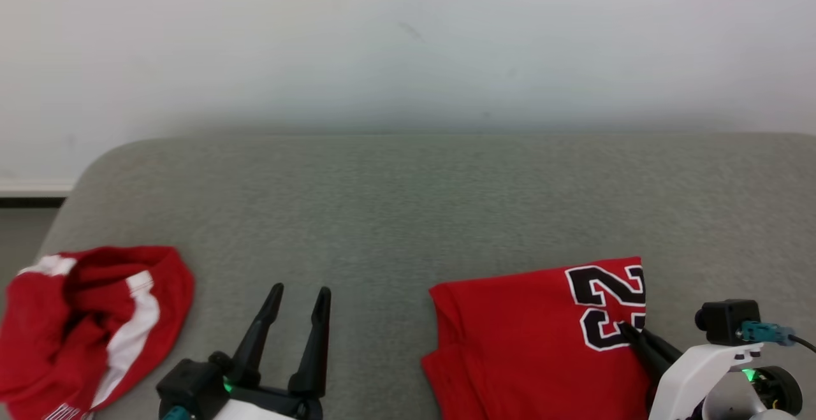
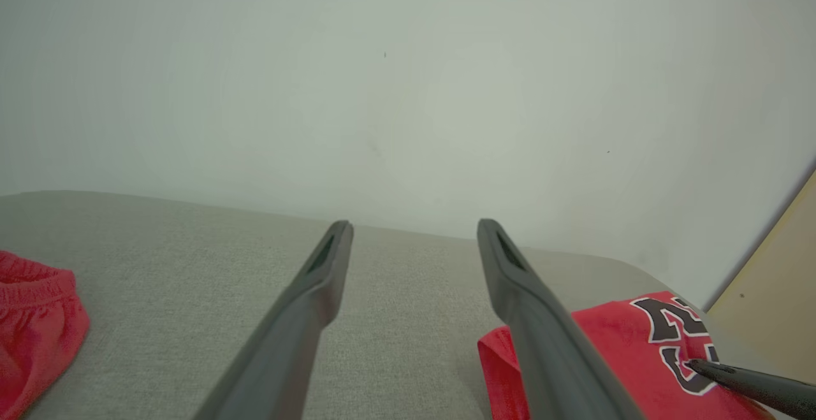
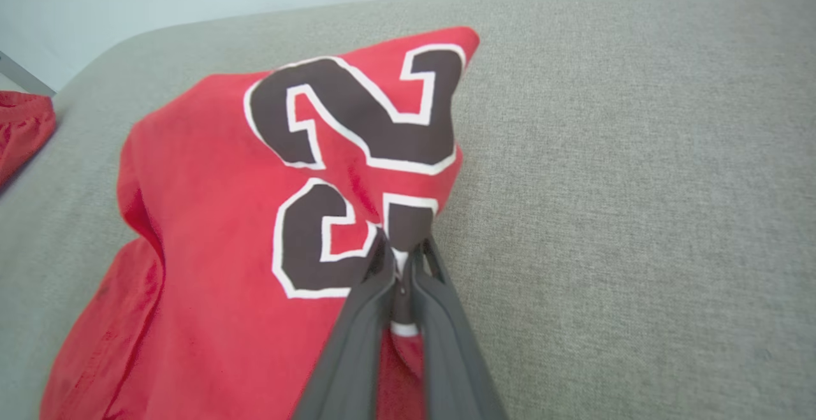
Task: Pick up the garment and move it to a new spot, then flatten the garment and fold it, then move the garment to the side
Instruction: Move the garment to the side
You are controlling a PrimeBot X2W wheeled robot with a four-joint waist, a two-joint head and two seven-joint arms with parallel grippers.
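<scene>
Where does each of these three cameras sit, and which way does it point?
Head view: on the robot's head, looking forward and down at a grey padded surface; open left gripper lower left, right gripper lower right.
Left wrist view: on the left wrist, looking along its spread fingers toward the wall.
Right wrist view: on the right wrist, looking along its fingers, shut on the red jersey.
Shared: all three show the jersey and the crumpled red garment.

Grey fabric couch against plain white wall.
</scene>
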